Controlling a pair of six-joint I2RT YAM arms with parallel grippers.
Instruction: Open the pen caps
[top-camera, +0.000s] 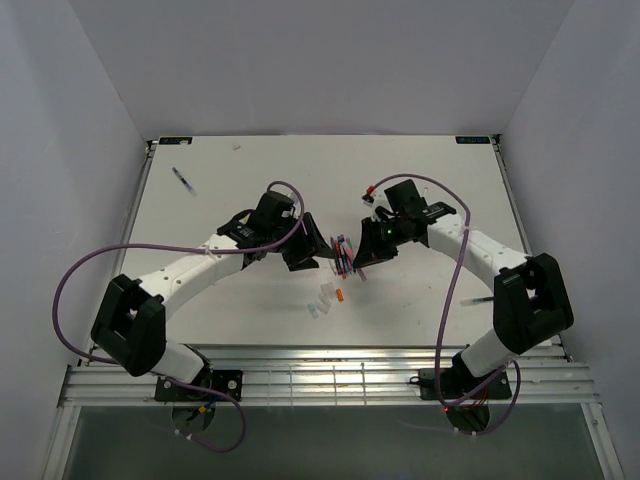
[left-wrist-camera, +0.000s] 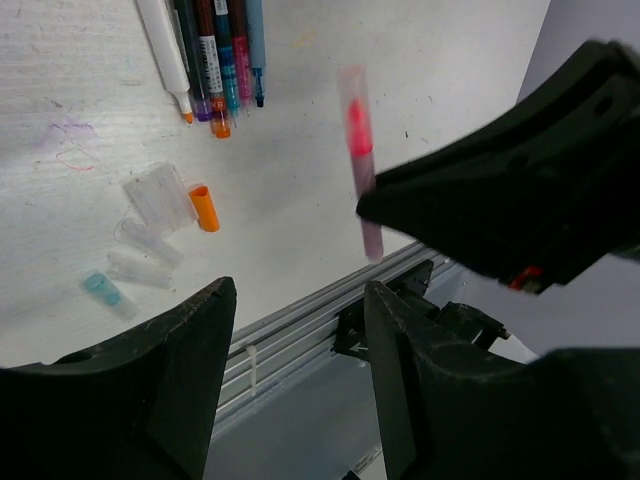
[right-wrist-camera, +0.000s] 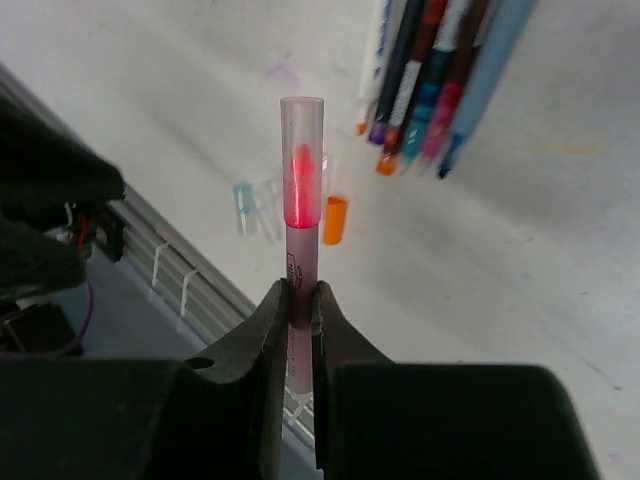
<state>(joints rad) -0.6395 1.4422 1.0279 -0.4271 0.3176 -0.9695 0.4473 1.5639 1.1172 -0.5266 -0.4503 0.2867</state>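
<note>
Pinching a thin pale-barrelled pen with a pink tip (right-wrist-camera: 303, 250) near its back end, my right end effector (right-wrist-camera: 298, 297) has its fingers pressed tight on the barrel and holds it roughly level above the white counter (right-wrist-camera: 520, 260). The pen's clear tube-shaped plastic cap (right-wrist-camera: 302, 125) is on, so this one is not opened yet. My left end effector (left-wrist-camera: 298, 310) stands spread with nothing between its fingers, just beside the held pen but, as far as I can tell, not touching it.

Down on the counter lies a row of thin stick pens with coloured ends (left-wrist-camera: 215, 60). Several show bare tips, which I take as already uncapped. Near them rest loose caps: a short orange plastic cap (left-wrist-camera: 204, 208), a few clear caps (left-wrist-camera: 150, 240) and a small teal cap (left-wrist-camera: 105, 292). One more dark pen (top-camera: 184, 180) lies well apart near the far left corner; I cannot tell whether it is capped. I judge the job well along, with this held pen and perhaps that stray one and another near the right edge still left.
</note>
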